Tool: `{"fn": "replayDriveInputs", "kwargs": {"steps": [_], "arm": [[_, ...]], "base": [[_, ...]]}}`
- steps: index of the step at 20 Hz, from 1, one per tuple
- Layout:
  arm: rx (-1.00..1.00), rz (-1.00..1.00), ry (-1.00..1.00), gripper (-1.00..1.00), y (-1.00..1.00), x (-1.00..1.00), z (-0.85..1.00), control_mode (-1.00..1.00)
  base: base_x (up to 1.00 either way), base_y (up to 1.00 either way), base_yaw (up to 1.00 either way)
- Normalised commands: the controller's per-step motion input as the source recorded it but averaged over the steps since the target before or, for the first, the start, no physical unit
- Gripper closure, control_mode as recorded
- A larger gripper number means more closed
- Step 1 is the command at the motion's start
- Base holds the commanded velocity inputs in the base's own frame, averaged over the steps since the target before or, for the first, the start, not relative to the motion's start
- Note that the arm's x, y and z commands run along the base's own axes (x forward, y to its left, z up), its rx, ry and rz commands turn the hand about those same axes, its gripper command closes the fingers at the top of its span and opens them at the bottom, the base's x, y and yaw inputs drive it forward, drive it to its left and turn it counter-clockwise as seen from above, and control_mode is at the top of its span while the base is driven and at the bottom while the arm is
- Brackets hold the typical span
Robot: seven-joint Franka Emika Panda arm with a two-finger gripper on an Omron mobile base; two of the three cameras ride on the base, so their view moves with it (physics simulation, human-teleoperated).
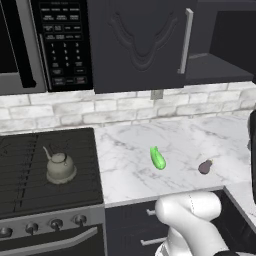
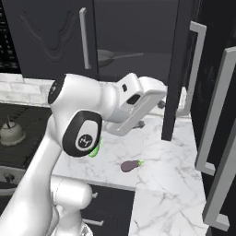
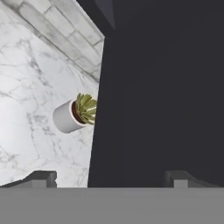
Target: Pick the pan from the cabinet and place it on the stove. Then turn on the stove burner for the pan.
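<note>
One pan (image 2: 105, 57) in the cabinet (image 2: 133, 27), one kettle (image 1: 60, 167) on the stove (image 1: 30, 185); end effector (image 3: 109, 178) spread, empty.

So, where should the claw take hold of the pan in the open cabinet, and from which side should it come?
Probably the long thin handle. The pan sits on the shelf of the cabinet, its handle pointing right toward the open door, roughly level. Coming in from the open front, open claw straddling the handle near the bowl, looks best; the wide shallow bowl seems too broad to grip.

A white marble worktop (image 1: 200, 135) carries a green cucumber (image 1: 158, 158), what appears to be a small aubergine (image 1: 205, 166), and a potted plant (image 3: 74, 113).
</note>
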Motion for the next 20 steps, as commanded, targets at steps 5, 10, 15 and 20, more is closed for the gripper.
{"fn": "replayDriveInputs", "kwargs": {"steps": [5, 10, 15, 20], "arm": [[0.04, 0.0, 0.03, -1.0, -0.48, 0.15, -0.19, -1.0], [0.03, 0.0, 0.01, -1.0, -0.32, 0.07, -0.1, -1.0], [0.02, -0.01, -0.05, -1.0, 0.08, -0.2, 0.0, -1.0], [0.02, 0.0, -0.11, -1.0, 0.75, -0.27, 0.0, -1.0]], "base": [[0.0, 0.0, 0.0], [0.0, 0.0, 0.0], [0.0, 0.0, 0.0], [0.0, 0.0, 0.0]]}}
